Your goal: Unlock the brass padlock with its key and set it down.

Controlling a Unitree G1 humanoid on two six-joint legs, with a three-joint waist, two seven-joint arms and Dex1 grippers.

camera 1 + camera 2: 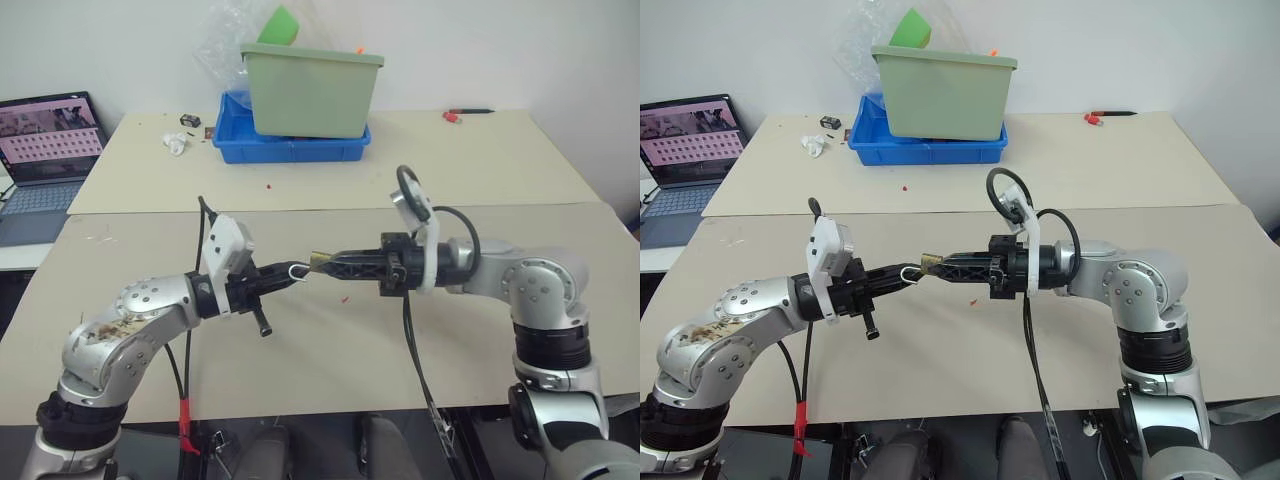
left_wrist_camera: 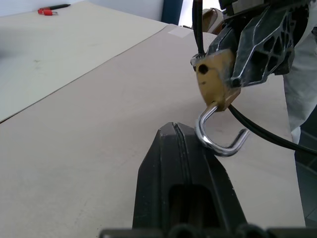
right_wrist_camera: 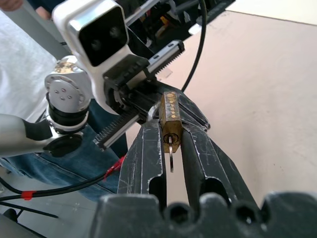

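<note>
a: start at the left edge. what's over there?

b: an open laptop [image 1: 45,150] on a side surface, screen lit. next to it, on the far table [image 1: 480,160], some small white bits [image 1: 175,143] and a small dark object [image 1: 191,120], then a blue tray [image 1: 290,148] with a pale green bin [image 1: 310,92] standing in it and clear plastic wrap [image 1: 228,40] behind.

a: and nearer, over the near table [image 1: 330,350]?

b: the left gripper [image 1: 290,274] reaches in level from the left, its fingers [image 2: 183,163] pressed together. the silvery shackle [image 2: 220,136] sits right at their tips, hooked over the edge; in the left wrist view the loop has one end free of the body, so it stands open.

a: where's the brass padlock itself?

b: the brass padlock [image 1: 319,261] is up in the air between the two arms, above the near table, not resting on it. its body is clamped between the fingers [image 3: 148,158] of the right gripper [image 1: 335,264], which comes in from the right, pointing left.

a: the key?

b: in the right wrist view the key [image 3: 170,153] hangs from the lock's end that faces the wrist, in the gap between the right fingers.

a: anything farther right?

b: a dark pen with a small red thing beside it at the far table's back right corner, and a red speck on each table.
</note>
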